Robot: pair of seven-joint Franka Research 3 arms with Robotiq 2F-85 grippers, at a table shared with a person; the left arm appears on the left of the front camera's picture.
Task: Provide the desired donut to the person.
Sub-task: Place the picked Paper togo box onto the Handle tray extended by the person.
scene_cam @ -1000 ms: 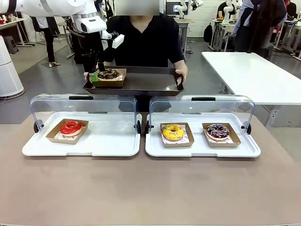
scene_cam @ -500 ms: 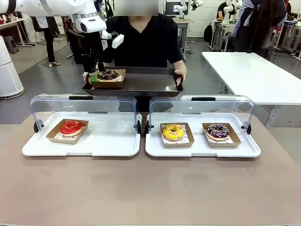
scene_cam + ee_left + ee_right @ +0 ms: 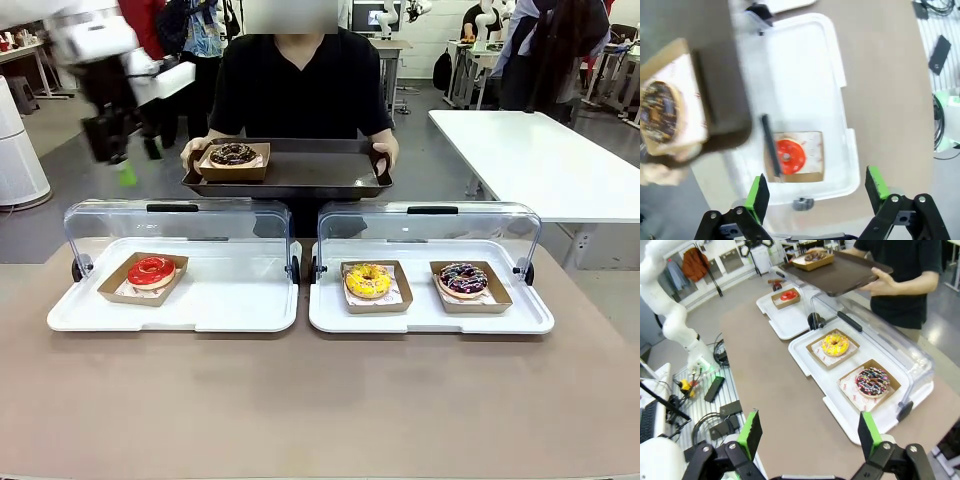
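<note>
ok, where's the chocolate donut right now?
Front view: chocolate donut sits in its box at the left end of the tray the person holds, beyond the left case.

Likely a lab: white worktable (image 3: 530, 150), loose cables (image 3: 707, 426).

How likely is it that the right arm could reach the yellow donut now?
Probably yes. The yellow donut lies in its white tray with the clear lid swung up behind it, so nothing covers it from the robot's side. The right gripper hangs open, looking down at that tray.
</note>
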